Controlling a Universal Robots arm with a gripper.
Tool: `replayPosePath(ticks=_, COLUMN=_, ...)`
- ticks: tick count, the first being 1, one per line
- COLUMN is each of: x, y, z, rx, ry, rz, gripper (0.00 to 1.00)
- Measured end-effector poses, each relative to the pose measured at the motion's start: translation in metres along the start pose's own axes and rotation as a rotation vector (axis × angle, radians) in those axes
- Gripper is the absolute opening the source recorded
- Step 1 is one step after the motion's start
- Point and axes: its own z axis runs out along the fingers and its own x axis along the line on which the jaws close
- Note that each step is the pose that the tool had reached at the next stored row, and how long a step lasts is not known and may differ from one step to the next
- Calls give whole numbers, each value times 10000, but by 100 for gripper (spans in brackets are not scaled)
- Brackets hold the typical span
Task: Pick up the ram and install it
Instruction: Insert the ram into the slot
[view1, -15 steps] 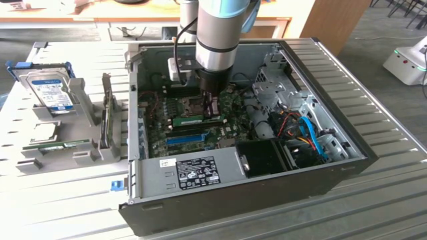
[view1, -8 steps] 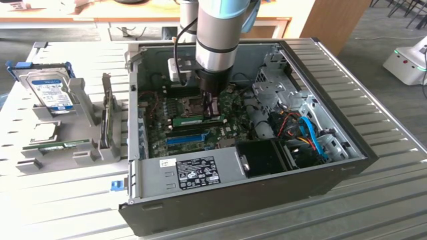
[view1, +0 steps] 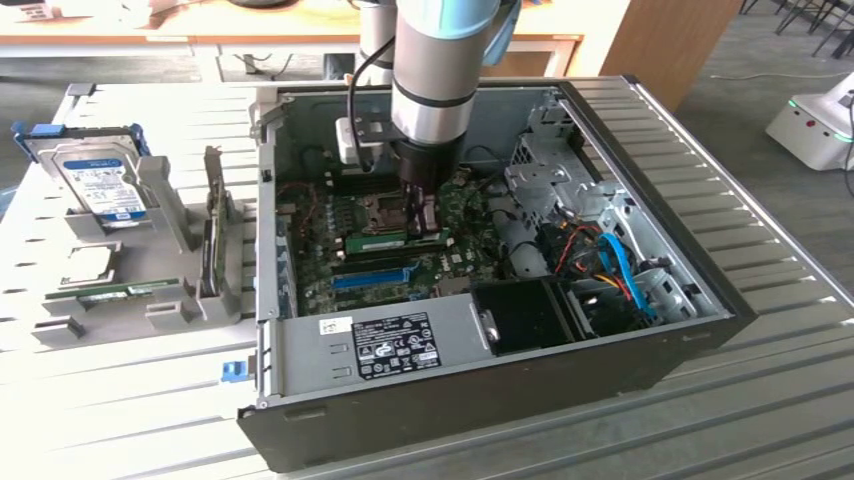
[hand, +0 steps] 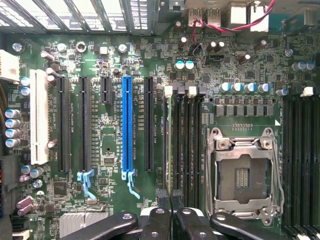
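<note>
Nearest, a slatted metal bench (view1: 747, 400), carrying a black computer case (view1: 534, 400) laid on its side, open face up. Just inside the near wall, a grey metal cover with a white label (view1: 387, 345). Next to it, toward the exterior view's right, a black fan duct (view1: 527, 315) and blue and orange cables (view1: 621, 270).

Further in, a green motherboard (view1: 461, 262) with a long blue slot (view1: 378, 277). Just beyond that slot, the ram (view1: 378, 242), standing on edge in a memory slot, parallel to the blue one. At the ram's end on the exterior view's right, the tool (view1: 424, 222), pointing straight down and clenched. Black fingertips (hand: 163, 196) pressed together, nothing visible between them, over the end of the black memory slots (hand: 187, 140). Contact with the ram: cannot tell. Beside those slots, an open processor socket (hand: 244, 170) in its metal frame.

To the exterior view's left, apart from the case, a grey holder (view1: 160, 310). Another green stick (view1: 123, 292) lying low at its front; an upright card (view1: 214, 230) and a blue-labelled hard drive (view1: 104, 185) behind.

Above the tool, the silver arm (view1: 434, 80). Farthest, wooden furniture (view1: 267, 30).
</note>
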Motion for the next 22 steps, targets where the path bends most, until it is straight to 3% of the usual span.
replayPosePath(ticks=14, x=0, y=0, z=15, rx=2, ry=-3, rz=0, gripper=12)
replayPosePath(ticks=22, x=-3, y=-4, z=-56, rx=-4, ry=0, rz=0, gripper=12)
